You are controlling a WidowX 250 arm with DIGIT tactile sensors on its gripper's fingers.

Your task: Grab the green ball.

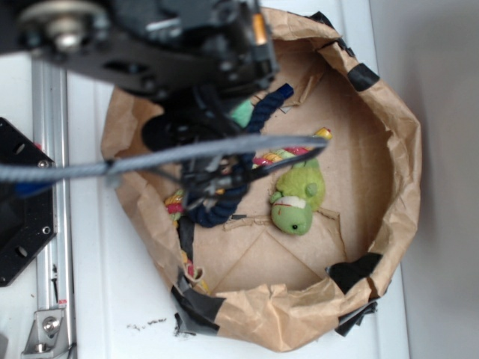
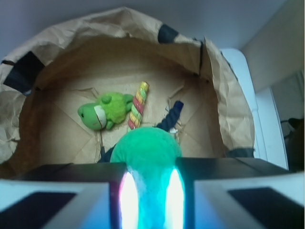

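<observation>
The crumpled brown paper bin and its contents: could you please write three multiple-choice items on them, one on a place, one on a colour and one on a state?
1. Where is the small teal-green rubbery ball?
A. between the gripper's fingers
B. beside the plush toy
C. outside the bin

2. What colour is the soft plush animal?
A. blue
B. lime green
C. orange

3. How does the multicoloured striped stick lie?
A. upright against the wall
B. hanging over the rim
C. flat on the floor of the crumpled brown paper bin

Answers: 1 A, the wrist view shows the fingers flanking the ball. 2 B, both views show this. 3 C, it rests beside the plush.
</observation>
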